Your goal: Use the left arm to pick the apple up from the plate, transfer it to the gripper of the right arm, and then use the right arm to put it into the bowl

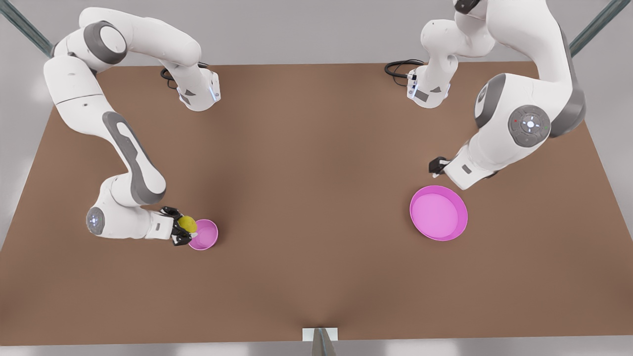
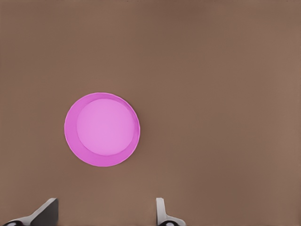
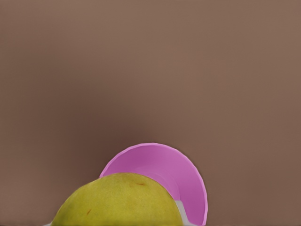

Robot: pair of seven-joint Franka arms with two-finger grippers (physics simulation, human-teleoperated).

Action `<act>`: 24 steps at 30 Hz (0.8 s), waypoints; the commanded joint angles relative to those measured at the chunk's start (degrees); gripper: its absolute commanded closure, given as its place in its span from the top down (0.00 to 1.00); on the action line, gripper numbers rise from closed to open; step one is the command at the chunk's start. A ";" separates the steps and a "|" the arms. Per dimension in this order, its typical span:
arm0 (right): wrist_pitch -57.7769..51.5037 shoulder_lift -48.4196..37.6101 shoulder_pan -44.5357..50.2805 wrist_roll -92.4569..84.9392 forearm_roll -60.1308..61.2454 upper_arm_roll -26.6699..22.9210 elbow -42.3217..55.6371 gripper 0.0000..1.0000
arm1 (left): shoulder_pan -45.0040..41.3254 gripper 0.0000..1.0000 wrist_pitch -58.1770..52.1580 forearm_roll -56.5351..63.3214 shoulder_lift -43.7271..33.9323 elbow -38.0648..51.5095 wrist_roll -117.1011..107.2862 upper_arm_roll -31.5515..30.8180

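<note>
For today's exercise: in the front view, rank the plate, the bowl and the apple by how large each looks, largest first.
1. The plate, by the left gripper.
2. The bowl.
3. The apple, held by the right gripper at the bowl's rim.

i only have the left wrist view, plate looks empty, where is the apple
Observer: The apple is held in the right gripper, at the front view's left.
Operator: is it over the bowl
Observer: Only at the edge. It overlaps the rim of the bowl, not its middle.
Operator: anything in the bowl
Observer: Nothing that shows. The right wrist view shows bare pink inside.
Operator: where's my gripper on the table
Observer: The left gripper hangs open beside the plate, at the front view's right.
</note>
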 commanded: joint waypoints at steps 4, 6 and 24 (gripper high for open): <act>9.88 0.06 1.58 14.18 -8.17 -1.24 -1.86 0.70 | 0.00 1.00 -3.60 0.98 1.01 1.93 -1.80 -0.01; 12.16 0.24 5.18 16.47 -8.96 -3.79 -1.86 0.70 | -0.44 1.00 -3.34 0.98 2.07 2.11 -1.89 -0.19; -1.62 -3.79 8.17 32.51 -9.14 -5.38 4.38 1.00 | 0.00 1.00 -3.51 0.89 2.15 2.11 -2.15 0.08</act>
